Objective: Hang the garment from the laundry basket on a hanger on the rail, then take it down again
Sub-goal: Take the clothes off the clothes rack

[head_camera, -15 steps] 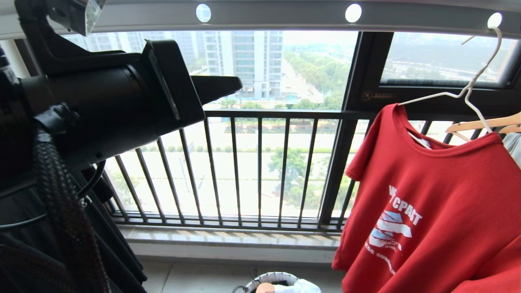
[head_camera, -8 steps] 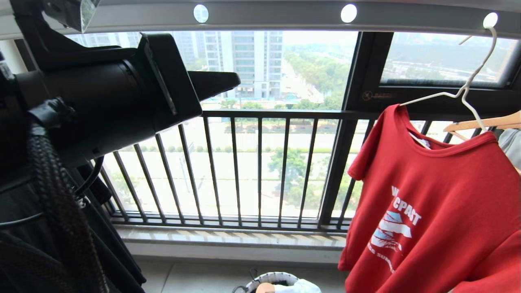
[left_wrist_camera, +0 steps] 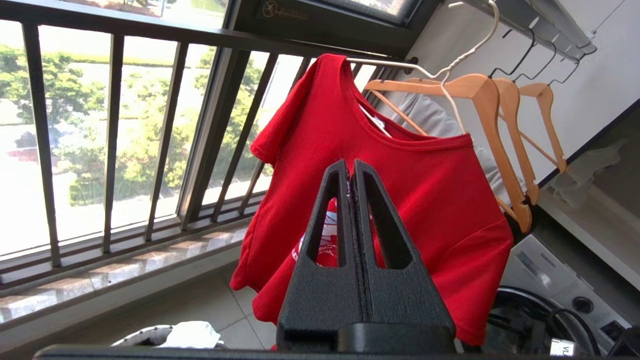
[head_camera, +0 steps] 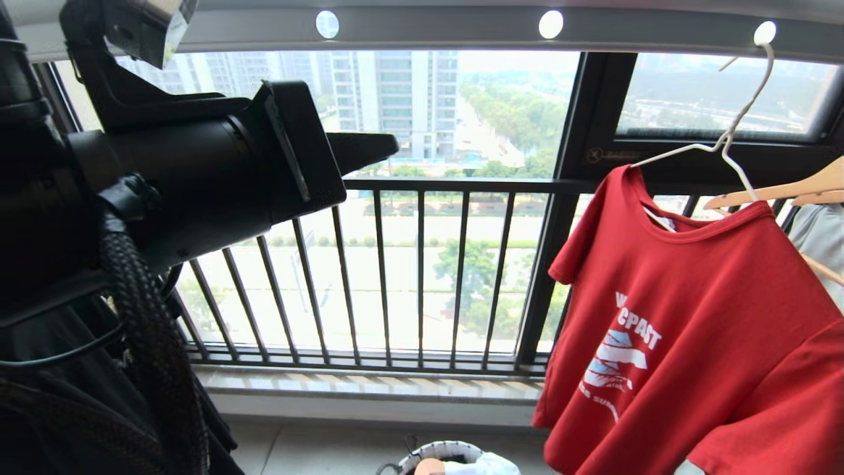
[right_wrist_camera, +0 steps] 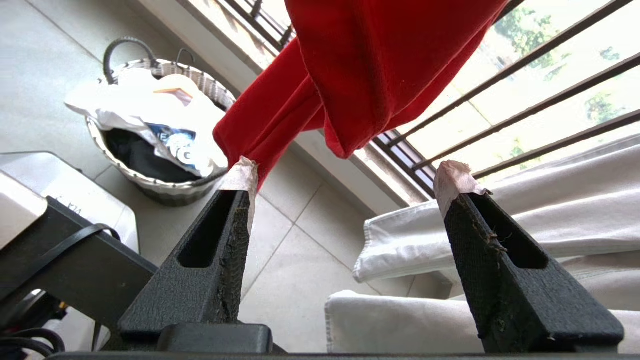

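Overhead, garment [head_camera: 686,316] hangs free, right claw [right_wrist_camera: 345,185] spread below

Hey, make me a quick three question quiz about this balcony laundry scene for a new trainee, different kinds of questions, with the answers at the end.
1. True or false: the red T-shirt hangs on the white wire hanger, whose hook sits in a hole of the grey rail.
2. Which gripper has its jaws apart? A) left gripper B) right gripper C) both
3. Fill in: in the right wrist view, the laundry basket on the floor holds a ______ garment on top of something black.

Key
1. True.
2. B: the right gripper is open beneath the shirt's hem, and the left is shut, holding nothing.
3. White.
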`<state>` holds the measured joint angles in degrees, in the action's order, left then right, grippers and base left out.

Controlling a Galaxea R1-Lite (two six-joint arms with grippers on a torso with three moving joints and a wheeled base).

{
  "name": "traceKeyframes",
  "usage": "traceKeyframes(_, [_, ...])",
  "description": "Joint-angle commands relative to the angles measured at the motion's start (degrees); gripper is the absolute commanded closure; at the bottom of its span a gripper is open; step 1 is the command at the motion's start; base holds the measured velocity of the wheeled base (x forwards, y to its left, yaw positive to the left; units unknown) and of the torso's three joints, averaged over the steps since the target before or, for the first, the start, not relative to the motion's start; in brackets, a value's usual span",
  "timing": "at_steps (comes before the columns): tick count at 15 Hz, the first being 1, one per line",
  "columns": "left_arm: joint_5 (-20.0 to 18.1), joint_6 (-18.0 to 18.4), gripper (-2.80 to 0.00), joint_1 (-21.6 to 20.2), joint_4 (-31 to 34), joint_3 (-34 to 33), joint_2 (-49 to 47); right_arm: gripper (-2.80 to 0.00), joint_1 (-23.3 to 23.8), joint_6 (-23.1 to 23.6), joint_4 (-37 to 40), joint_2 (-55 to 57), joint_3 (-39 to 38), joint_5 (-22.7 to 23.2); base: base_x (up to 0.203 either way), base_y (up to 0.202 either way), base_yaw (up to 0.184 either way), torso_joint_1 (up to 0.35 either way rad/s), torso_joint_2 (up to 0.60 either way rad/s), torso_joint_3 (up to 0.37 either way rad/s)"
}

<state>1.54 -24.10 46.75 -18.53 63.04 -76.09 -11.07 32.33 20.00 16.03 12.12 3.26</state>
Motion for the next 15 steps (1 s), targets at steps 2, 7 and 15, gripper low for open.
traceKeyframes(2, [0.05, -0.24, 0.0, 0.01, 0.16, 0.81, -2.55, -2.8, -0.01, -4.09, -1.15, 1.12, 5.31, 1.34, 0.0, 0.0, 0.0, 0.0, 0.0, 0.0])
traceKeyframes(7, [0.05, -0.25, 0.0, 0.09, 0.25, 0.6, -3.01, -2.8, -0.01, -7.78, -1.34, 5.6, 13.93, 1.4, 0.0, 0.0, 0.0, 0.0, 0.0, 0.0])
traceKeyframes(15, [-2.59, -0.27, 0.0, 0.09, 14.01, -0.86, 4.93, 0.0, 0.01, -13.7, -1.12, 7.58, 26.93, 1.08, 0.0, 0.0, 0.0, 0.0, 0.0, 0.0])
